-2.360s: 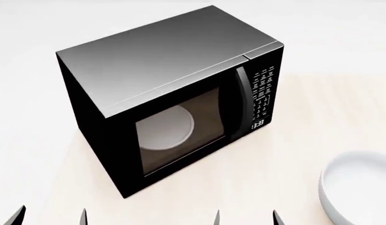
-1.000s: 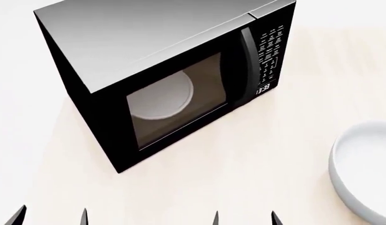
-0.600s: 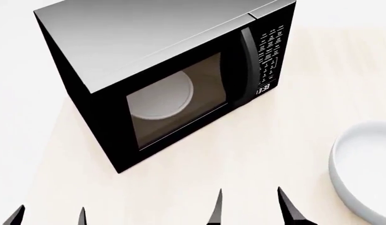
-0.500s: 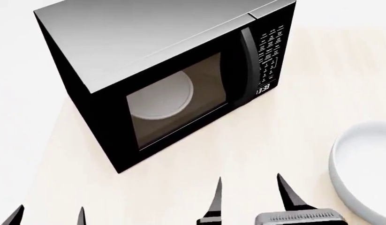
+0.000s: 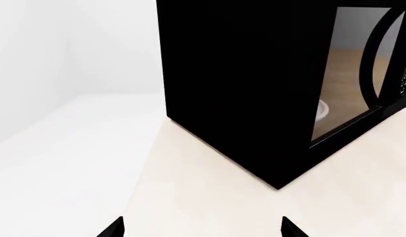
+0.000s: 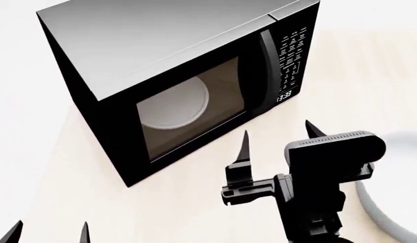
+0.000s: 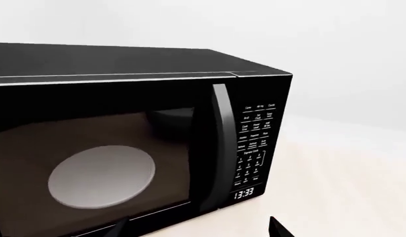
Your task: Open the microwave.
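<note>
The microwave [image 6: 174,55] is a large black box with a grey top on a pale table. Its door is shut. A white turntable plate [image 6: 173,105] shows through the glass. The vertical black handle [image 6: 266,68] stands beside the keypad [image 6: 289,55] and clock. My right gripper [image 6: 276,135] is open and empty, raised in front of the door's lower right, apart from it. In the right wrist view the handle [image 7: 219,148] and microwave [image 7: 124,138] are close ahead, and the gripper [image 7: 196,228] is open. My left gripper [image 6: 49,232] is open at the near left edge; its wrist view [image 5: 201,227] shows the microwave's side [image 5: 242,74].
A white bowl [image 6: 390,202] sits on the table [image 6: 194,202] at the right, partly hidden behind my right arm. The table's left edge runs beside the microwave, with white floor beyond it.
My right arm has risen from the bottom edge and moved forward towards the microwave's door; the gripper stays open. The left gripper and the microwave have not moved.
</note>
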